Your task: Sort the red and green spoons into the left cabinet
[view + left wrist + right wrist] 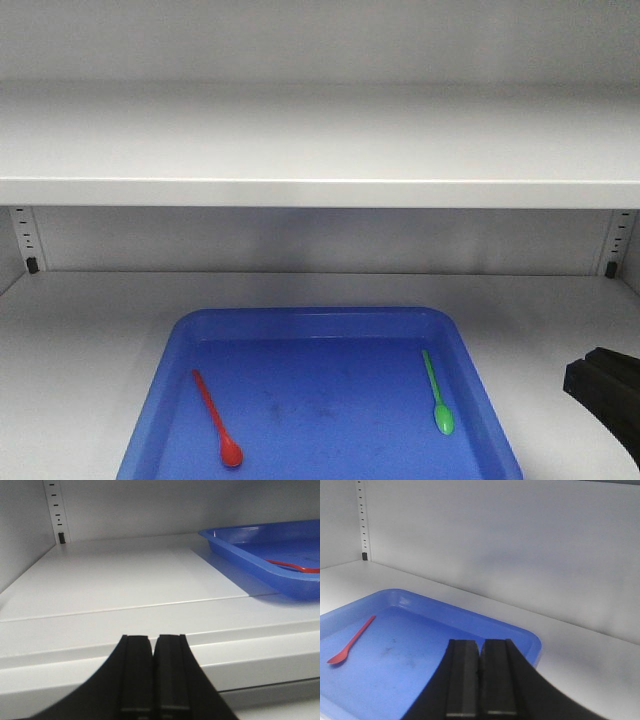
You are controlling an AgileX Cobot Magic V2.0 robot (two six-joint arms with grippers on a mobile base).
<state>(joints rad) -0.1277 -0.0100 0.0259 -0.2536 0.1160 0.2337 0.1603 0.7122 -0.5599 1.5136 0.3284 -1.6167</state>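
Green spoon (437,395) shows only in front view; both grippers (152,680) (480,680) closed, seemingly empty.

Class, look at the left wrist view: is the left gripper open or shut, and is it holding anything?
Shut and empty: the left gripper has its two black fingers pressed together, nothing between them.
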